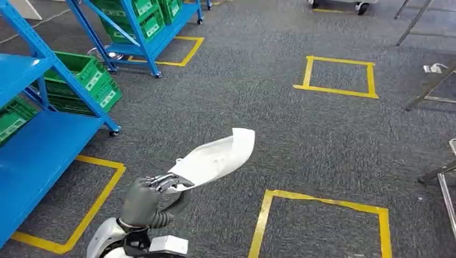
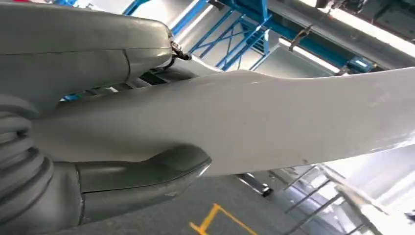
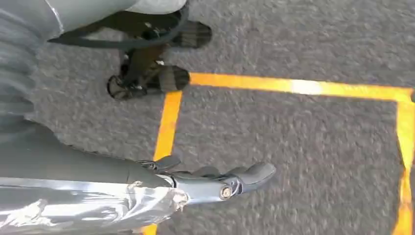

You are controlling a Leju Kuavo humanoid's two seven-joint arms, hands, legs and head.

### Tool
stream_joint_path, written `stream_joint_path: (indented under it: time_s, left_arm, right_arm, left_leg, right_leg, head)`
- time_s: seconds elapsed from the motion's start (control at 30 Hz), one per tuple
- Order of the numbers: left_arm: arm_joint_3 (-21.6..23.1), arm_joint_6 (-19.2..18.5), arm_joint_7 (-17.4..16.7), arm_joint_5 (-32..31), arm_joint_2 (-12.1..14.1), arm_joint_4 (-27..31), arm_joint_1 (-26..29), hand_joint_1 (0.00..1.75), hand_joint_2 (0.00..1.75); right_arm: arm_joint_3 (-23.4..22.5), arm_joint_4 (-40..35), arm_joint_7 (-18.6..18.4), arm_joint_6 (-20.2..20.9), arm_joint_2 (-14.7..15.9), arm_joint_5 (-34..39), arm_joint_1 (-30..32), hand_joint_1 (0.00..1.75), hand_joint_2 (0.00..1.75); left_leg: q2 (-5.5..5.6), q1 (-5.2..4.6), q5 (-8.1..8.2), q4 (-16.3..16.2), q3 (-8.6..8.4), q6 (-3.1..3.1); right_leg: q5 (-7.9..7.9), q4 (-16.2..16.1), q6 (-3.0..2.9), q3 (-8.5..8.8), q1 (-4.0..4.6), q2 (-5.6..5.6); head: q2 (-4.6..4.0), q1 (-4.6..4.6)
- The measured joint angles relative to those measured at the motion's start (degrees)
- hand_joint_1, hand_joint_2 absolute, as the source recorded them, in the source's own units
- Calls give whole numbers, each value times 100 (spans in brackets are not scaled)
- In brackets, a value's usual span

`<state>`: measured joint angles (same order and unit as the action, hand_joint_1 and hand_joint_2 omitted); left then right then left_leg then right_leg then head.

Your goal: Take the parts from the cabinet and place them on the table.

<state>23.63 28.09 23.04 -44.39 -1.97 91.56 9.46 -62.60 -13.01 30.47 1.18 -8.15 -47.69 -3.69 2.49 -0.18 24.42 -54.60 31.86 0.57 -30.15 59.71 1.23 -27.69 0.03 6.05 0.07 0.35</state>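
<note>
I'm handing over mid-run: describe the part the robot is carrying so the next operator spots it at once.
In the head view, look past the blue shelving on the left to the grey carpet low in the middle. There the left hand holds the white part, a long, smooth, curved shell pointing up and right. It is the only white piece over the yellow-taped carpet; the green crates sit in the racks.

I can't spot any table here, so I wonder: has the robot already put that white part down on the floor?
No. In the head view the left hand grips one end of the white part, which sticks out above the grey carpet.

No legible text or labels.
</note>
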Motion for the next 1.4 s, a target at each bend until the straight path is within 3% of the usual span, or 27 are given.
stream_joint_path:
  time_s: [0.07, 0.13, 0.2, 0.23, 0.27, 0.3, 0.33, 0.37, 0.4, 0.5, 0.57, 0.67, 0.7, 0.73, 0.8, 0.83, 0.87, 0.9, 1.0, 1.07, 1.1, 1.17, 1.2, 1.27, 1.3, 1.33, 1.4]
  left_arm:
    - [-7, -33, 20, 2, -17, -15, -9, 175, 175]
    - [-4, -37, 31, -11, -20, -48, -9, 175, 175]
    - [-7, -33, 33, -33, -39, -74, -16, 175, 175]
    - [-4, -31, 33, -35, -59, -90, -24, 175, 175]
    - [-2, -31, 33, -35, -66, -103, -31, 175, 175]
    - [-4, -31, 33, -35, -70, -116, -36, 175, 175]
    - [-7, -31, 33, -33, -70, -127, -42, 175, 175]
    - [-7, -31, 35, -33, -72, -142, -27, 175, 175]
    - [-15, -24, 35, -37, -76, -144, -66, 175, 175]
    - [-15, 20, 70, -107, -107, -146, -123, 175, 175]
    - [-15, 61, 90, -157, -105, -166, -137, 175, 175]
    - [-15, 78, 100, -190, -103, -212, -138, 175, 175]
    - [-15, 79, 100, -192, -103, -223, -138, 175, 175]
    - [-15, 79, 100, -192, -103, -234, -138, 175, 175]
    - [-15, 87, 101, -186, -103, -238, -141, 175, 175]
    - [-15, 92, 105, -164, -105, -238, -147, 175, 175]
    - [-15, 98, 120, -140, -107, -238, -149, 175, 175]
    - [-13, 100, 120, -118, -105, -238, -149, 175, 175]
    - [-22, 107, 129, -103, -120, -238, -155, 175, 175]
    - [-24, 114, 133, -105, -144, -238, -151, 175, 175]
    - [-24, 114, 133, -103, -144, -238, -147, 175, 175]
    - [-35, 113, 133, -103, -142, -245, -137, 175, 175]
    - [-35, 113, 133, -103, -142, -249, -138, 175, 175]
    - [-35, 114, 133, -103, -142, -254, -138, 175, 175]
    - [-35, 111, 133, -103, -142, -256, -138, 175, 175]
    - [-35, 114, 133, -103, -142, -254, -141, 175, 175]
    - [-39, 113, 133, -105, -140, -256, -138, 175, 175]
  right_arm:
    - [0, 7, 0, -2, -15, 0, -43, 0, 175]
    - [-9, 7, -15, -33, -15, -2, -36, 0, 175]
    - [-33, 7, -22, -39, -13, -2, -1, 0, 175]
    - [-39, 7, -24, -39, -2, -2, 13, 0, 175]
    - [-42, 7, -24, -39, 0, -2, 19, 0, 175]
    - [-42, 7, -22, -39, 0, -2, 22, 0, 175]
    - [-44, 17, -26, -39, -8, 0, 45, 0, 175]
    - [-44, 28, -30, -39, -22, -2, -12, 0, 175]
    - [-46, 28, -35, -37, -15, -4, -31, 0, 175]
    - [-55, 26, -17, -39, -13, -2, -31, 0, 175]
    - [-74, 24, -11, -39, -11, -2, -29, 0, 175]
    - [-77, 24, -11, -39, -11, -7, -32, 0, 175]
    - [-76, 24, -11, -39, -11, -7, -30, 0, 175]
    - [-77, 24, -13, -39, -11, -9, -30, 0, 175]
    - [-77, 24, -26, -44, -13, -15, -26, 0, 175]
    - [-79, 24, -41, -52, -15, -24, -25, 0, 175]
    - [-79, 24, -55, -57, -22, -31, -37, 0, 175]
    - [-79, 24, -72, -63, -29, -39, -37, 0, 175]
    - [-81, 26, -107, -79, -26, -55, 18, 0, 175]
    - [-81, 26, -116, -83, -26, -53, 6, 0, 175]
    - [-81, 26, -116, -83, -26, -53, -13, 0, 175]
    - [-79, 26, -116, -81, -26, -55, -24, 0, 175]
    - [-79, 26, -116, -81, -26, -55, -19, 0, 175]
    - [-83, 26, -116, -83, -20, -51, -15, 0, 175]
    - [-83, 26, -116, -85, -18, -53, -18, 0, 175]
    - [-83, 26, -116, -83, -19, -53, -30, 0, 175]
    - [-83, 37, -122, -81, -57, -53, -58, 0, 175]
  left_leg:
    - [-130, 17, 131, 2, -198, 43]
    - [-272, 26, 264, 1, -398, 36]
    - [-350, 68, 442, 1, -629, 1]
    - [-398, 96, 559, 1, -778, -33]
    - [-453, 126, 675, 1, -928, -70]
    - [-504, 141, 797, -1, -1057, -122]
    - [-555, 69, 921, -7, -1098, -180]
    - [-585, 49, 1023, -102, -1144, -194]
    - [-657, 17, 1075, -11, -1143, -230]
    - [-640, 59, 897, -162, -1109, -313]
    - [-365, 76, 934, -968, -572, -308]
    - [-284, 64, 1644, -1882, 297, -292]
    - [-278, 62, 1572, -1869, 440, -273]
    - [-267, 55, 1323, -1692, 479, -244]
    - [-172, 29, 630, -899, 277, -139]
    - [17, 8, 379, -542, 155, -77]
    - [146, -13, 414, -346, 140, -52]
    - [149, -26, 465, -357, 136, -80]
    - [9, -3, 231, -267, 69, -4]
    - [-101, 7, 188, -216, 9, 20]
    - [-178, 5, 189, -216, 4, 20]
    - [-337, 0, 191, -217, 10, 19]
    - [-403, 6, 195, -218, 8, 12]
    - [-523, 36, 230, -231, -17, -41]
    - [-578, 60, 266, -252, -44, -88]
    - [-630, 32, 318, -296, -71, -156]
    - [-675, 1, 366, -347, -76, -196]
  right_leg:
    - [-1, 835, 80, -519, 16, -424]
    - [-351, 1530, 159, -1152, -22, -535]
    - [-662, 1536, 208, -1486, -41, -559]
    - [-590, 1277, 238, -1523, -58, -577]
    - [-312, 934, 267, -1498, -71, -636]
    - [226, 552, 295, -1473, -85, -801]
    - [1039, 195, 290, -1486, -94, -1112]
    - [1181, 146, 148, -1600, -99, -1197]
    - [1216, 193, 70, -1598, -112, -998]
    - [1165, 137, -19, -1589, -130, -782]
    - [1147, 63, -48, -1552, -126, -647]
    - [1112, 40, -97, -1535, -105, -413]
    - [1109, 40, -101, -1530, -96, -340]
    - [1106, 40, -102, -1522, -90, -260]
    - [1106, 39, -101, -1484, -84, -104]
    - [1115, 32, -85, -1479, -99, -43]
    - [1127, 62, -52, -1476, -84, 18]
    - [1136, 17, -4, -1486, -90, 55]
    - [1195, -58, 131, -1453, -99, 181]
    - [834, 389, 136, -1618, -55, -292]
    - [579, 816, 158, -1776, -58, -425]
    - [158, 1648, 213, -2074, -84, -552]
    - [145, 1706, 234, -2056, -100, -569]
    - [413, 1123, 293, -1621, -138, -617]
    - [591, 610, 335, -1287, -160, -717]
    - [601, 169, 406, -1041, -168, -942]
    - [592, 208, 209, -1008, -163, -829]
  head:
    - [-5, 77]
    - [-5, 68]
    - [-5, 75]
    - [-5, 77]
    - [-5, 72]
    - [-5, 85]
    - [-5, 146]
    - [-7, 219]
    - [-7, 120]
    - [-7, 79]
    - [-5, 68]
    - [-4, 57]
    - [-5, 48]
    - [-5, 9]
    - [-5, -2]
    - [-5, -6]
    - [-7, 0]
    - [-5, 2]
    - [-5, -22]
    - [-5, 18]
    - [-7, 7]
    - [-7, 7]
    - [-5, 7]
    - [-7, 11]
    - [-7, 9]
    - [-7, 13]
    - [-7, -13]
